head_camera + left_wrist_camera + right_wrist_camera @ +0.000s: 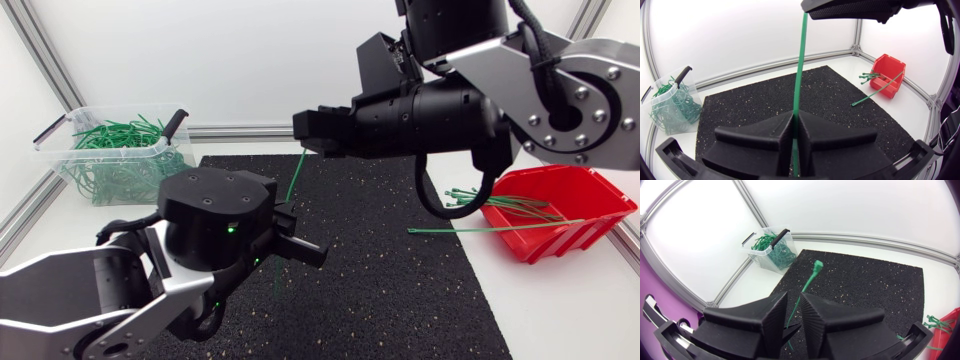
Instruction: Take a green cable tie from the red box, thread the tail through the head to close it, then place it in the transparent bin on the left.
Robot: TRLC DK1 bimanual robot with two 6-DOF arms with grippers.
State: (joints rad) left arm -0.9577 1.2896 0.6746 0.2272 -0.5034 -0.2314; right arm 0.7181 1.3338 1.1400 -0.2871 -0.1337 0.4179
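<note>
Strap partly hidden inside one pinch: left gripper (795,118) clamps the one green cable tie (799,75) above the black mat (400,290) (head (817,265) poking free). A handful: overlapping loose ties (500,201) in the red box (548,240), right of the mat.

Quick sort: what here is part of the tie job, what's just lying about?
In the job: cable tie, gripped by left gripper; red box of spare ties; transparent bin holding looped ties.
Lying about: black mat; stray tie sticking out of the red box.
</note>
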